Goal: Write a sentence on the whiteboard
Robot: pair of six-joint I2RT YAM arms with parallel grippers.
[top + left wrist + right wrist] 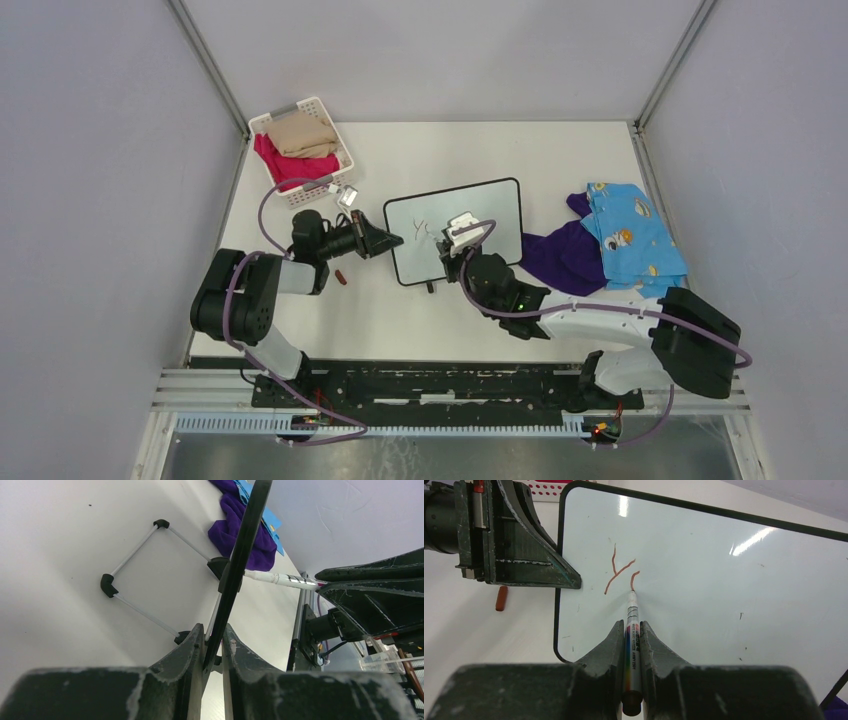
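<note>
Left fingers (180, 670) pinch the whiteboard (495, 205), right fingers (604, 652) clamp a marker (633, 627); purple cloth (560, 258) lies beside.

Left fingers (181, 661), right fingers (607, 646) clamped.

walls (90, 150): plain grey panels | table (450, 150): white, matte | light: even, probably from overhead

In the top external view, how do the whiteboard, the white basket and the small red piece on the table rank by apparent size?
Largest: whiteboard.
Next: white basket, clearly smaller in outline.
Smallest: small red piece, tiny beside both.
</note>
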